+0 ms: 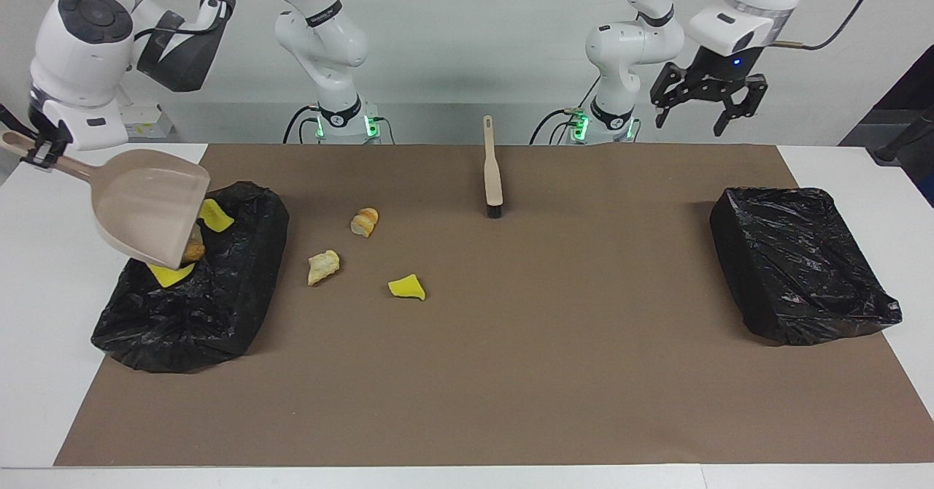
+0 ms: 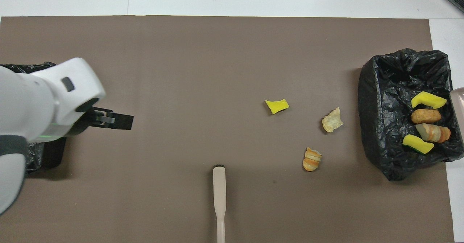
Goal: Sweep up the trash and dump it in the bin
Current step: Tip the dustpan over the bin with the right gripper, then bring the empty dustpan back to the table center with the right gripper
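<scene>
Three pieces of trash lie on the brown mat: a yellow sponge chunk (image 1: 406, 287) (image 2: 277, 105), a pale crust (image 1: 323, 266) (image 2: 332, 120) and a bread roll (image 1: 364, 222) (image 2: 312, 159). Several more pieces (image 2: 426, 116) (image 1: 215, 215) lie inside the black-lined bin (image 1: 219, 306) (image 2: 377, 119) at the right arm's end. My right gripper (image 1: 34, 155) is shut on the handle of the beige dustpan (image 1: 149, 204), which hangs tilted and empty over that bin. The beige brush (image 1: 493, 171) (image 2: 219, 196) lies loose on the mat. My left gripper (image 1: 698, 118) (image 2: 112, 119) hangs open and empty, high up.
A second black-lined bin (image 1: 799, 263) (image 2: 50, 152) stands at the left arm's end of the mat, partly covered by the left arm in the overhead view. White table (image 1: 44, 372) borders the mat.
</scene>
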